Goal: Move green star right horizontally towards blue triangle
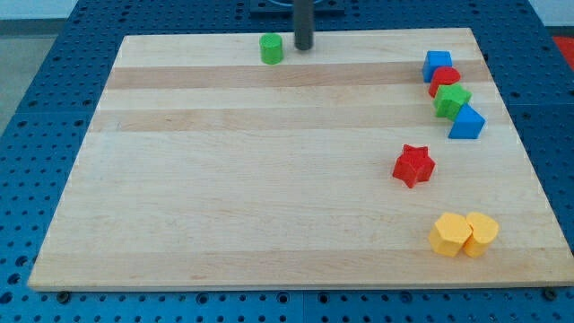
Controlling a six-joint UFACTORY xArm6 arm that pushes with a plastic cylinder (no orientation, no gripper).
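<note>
At the view's top, left of centre: green cylinder [272, 48], close to the far edge of the wooden board [224, 179]. Just beside it on the right, apparently not touching: my tip [304, 48], at the end of a dark rod hanging upright from beyond the view's top. No jaws or pads here, only the bare rod; nothing held, nothing pressed.

Well apart to the right and a little lower: green star [452, 100], third in a tight slanting row near the board's right edge, with blue cube [437, 63] and red cylinder [444, 79] above it. Touching or nearly touching its lower right: blue triangle [466, 122].

So, from my tip, target far to the right and slightly toward the view's bottom. Probably calls for dropping to the star's level on its left, then pushing straight right; a wide gap left to close.

Lower down, out of the way: red star [413, 165].
</note>
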